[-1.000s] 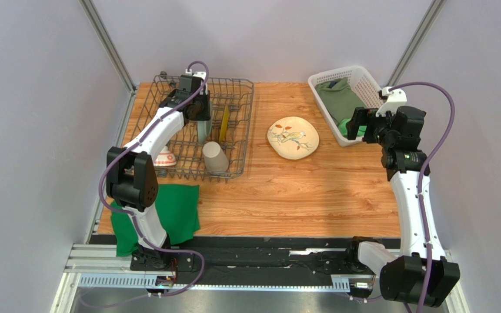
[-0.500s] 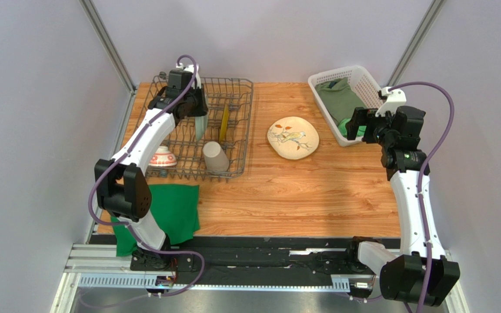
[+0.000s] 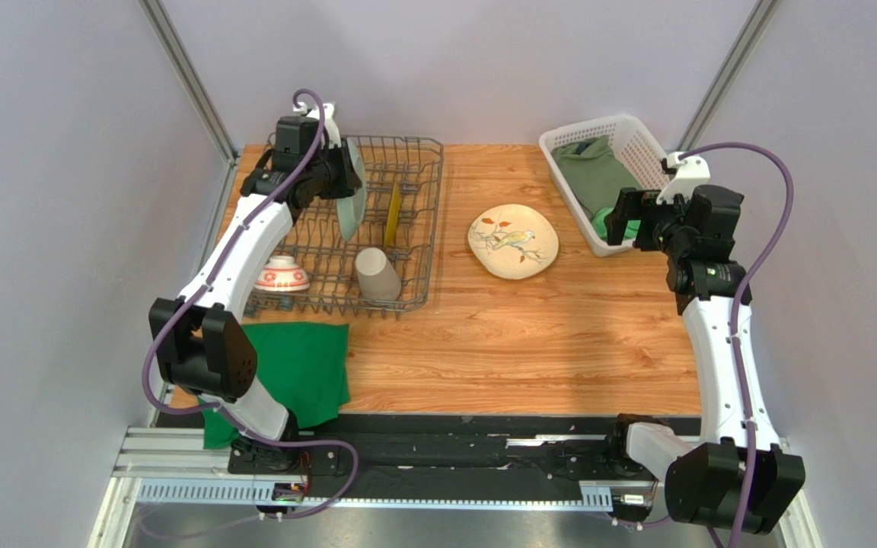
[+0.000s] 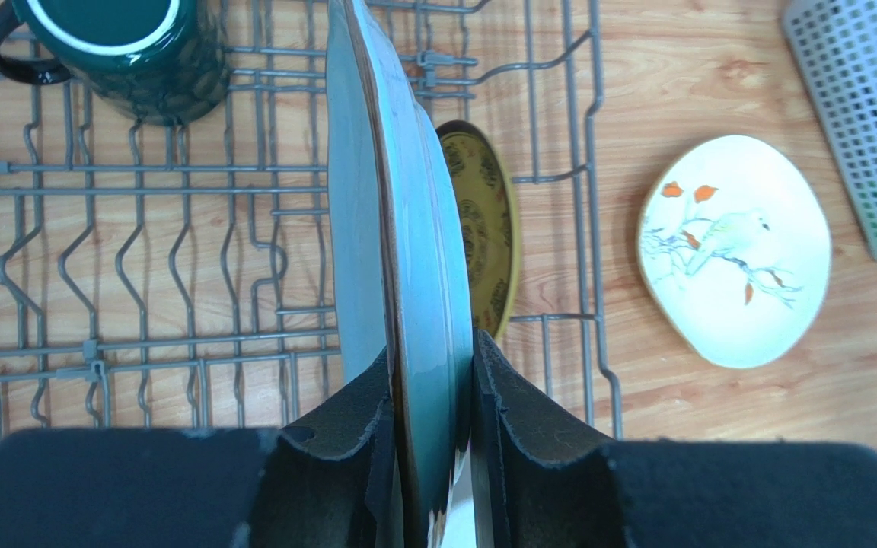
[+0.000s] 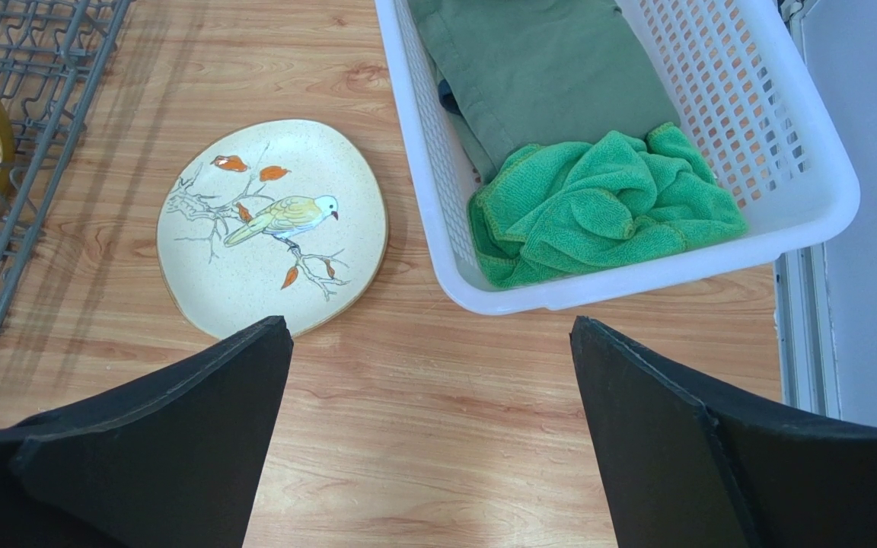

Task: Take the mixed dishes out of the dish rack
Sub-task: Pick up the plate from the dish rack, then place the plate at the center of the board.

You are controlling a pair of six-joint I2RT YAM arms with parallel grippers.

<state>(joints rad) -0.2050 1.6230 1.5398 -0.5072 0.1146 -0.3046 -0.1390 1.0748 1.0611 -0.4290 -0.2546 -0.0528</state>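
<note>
Found in left wrist view alone: dark green mug (image 4: 123, 46). Clamped edge-on in left gripper (image 4: 432, 365): pale teal plate (image 4: 403, 228), over dish rack (image 4: 180, 169). Right gripper (image 5: 428, 343) spread wide.

The pale teal plate (image 4: 392, 228) has a thin brown rim, and the yellow patterned plate (image 4: 480, 234) carries dark ornament on mustard. The mug (image 4: 123, 46) is dark green and the dish rack (image 4: 157, 343) dark grey. A cream speckled dish (image 5: 274, 226) shows a yellow-green bird, brown twigs and orange leaves. The counter (image 5: 466, 434) is orange-brown wood grain. The white lattice basket (image 5: 638, 280) holds a bright green cloth (image 5: 609, 206) and an olive one (image 5: 535, 69).
</note>
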